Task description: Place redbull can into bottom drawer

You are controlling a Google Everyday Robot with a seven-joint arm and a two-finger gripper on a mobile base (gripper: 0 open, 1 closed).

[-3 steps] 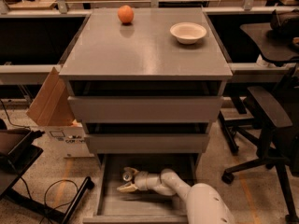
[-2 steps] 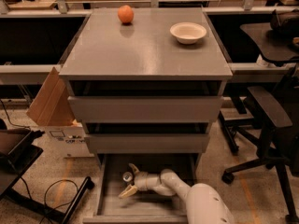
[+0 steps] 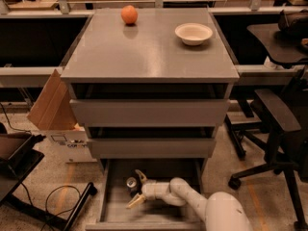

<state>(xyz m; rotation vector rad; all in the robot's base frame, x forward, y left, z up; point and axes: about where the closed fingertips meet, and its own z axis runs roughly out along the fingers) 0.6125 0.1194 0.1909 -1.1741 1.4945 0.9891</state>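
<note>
The worktop [image 3: 144,57] is the flat grey top of the cabinet, smooth and a little shiny, and its front edge is straight. Two things lie directly on it, well apart from each other. An orange [image 3: 129,14] sits near the back edge, somewhat to the left of the middle, and a faint reflection of it shows on the surface just in front. A shallow cream bowl [image 3: 193,33] stands upright near the back right corner. The gripper [image 3: 134,189] is not at the worktop; it is low down inside the pulled-out bottom drawer [image 3: 111,211], with its jaws spread apart.
</note>
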